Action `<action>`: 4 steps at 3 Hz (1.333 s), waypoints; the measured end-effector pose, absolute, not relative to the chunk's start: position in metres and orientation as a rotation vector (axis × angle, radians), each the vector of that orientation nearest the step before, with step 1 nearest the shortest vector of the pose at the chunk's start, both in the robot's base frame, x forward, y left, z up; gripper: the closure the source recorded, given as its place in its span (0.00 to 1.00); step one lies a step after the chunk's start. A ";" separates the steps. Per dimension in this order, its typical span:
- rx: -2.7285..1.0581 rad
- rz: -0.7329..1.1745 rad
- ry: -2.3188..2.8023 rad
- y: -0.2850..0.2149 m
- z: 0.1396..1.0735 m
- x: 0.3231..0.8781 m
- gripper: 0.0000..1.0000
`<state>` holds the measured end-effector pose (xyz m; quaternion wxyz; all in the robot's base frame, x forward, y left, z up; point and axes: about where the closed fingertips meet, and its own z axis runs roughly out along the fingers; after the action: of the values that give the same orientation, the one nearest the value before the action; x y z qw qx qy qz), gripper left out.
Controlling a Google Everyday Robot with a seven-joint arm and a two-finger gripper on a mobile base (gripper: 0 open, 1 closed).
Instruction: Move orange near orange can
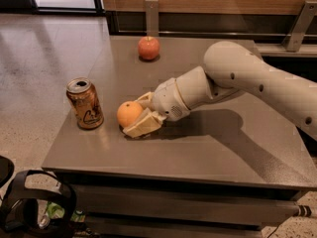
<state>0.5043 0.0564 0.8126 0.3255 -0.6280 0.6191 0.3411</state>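
Observation:
The orange (129, 113) is a round orange fruit low over the grey table (208, 148), left of centre. My gripper (140, 114) reaches in from the right and is shut on the orange, one finger behind it and one finger (142, 125) in front of it by the table. The orange can (85, 103) stands upright to the left of the orange, a short gap away, copper-orange with a silver top and dark cursive lettering.
A redder apple (148, 47) sits at the table's far edge. My white arm (247, 78) crosses the right half of the table. A black object (29, 207) lies on the floor at the lower left. A wall rail runs behind the table.

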 end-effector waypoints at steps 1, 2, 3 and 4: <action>-1.646 0.896 1.624 0.057 0.814 0.504 0.84; -1.649 0.898 1.622 0.058 0.814 0.504 0.61; -1.649 0.898 1.622 0.058 0.814 0.503 0.31; -1.649 0.898 1.622 0.058 0.815 0.503 0.06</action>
<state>0.5034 0.0581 0.8146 0.3242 -0.6289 0.6182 0.3424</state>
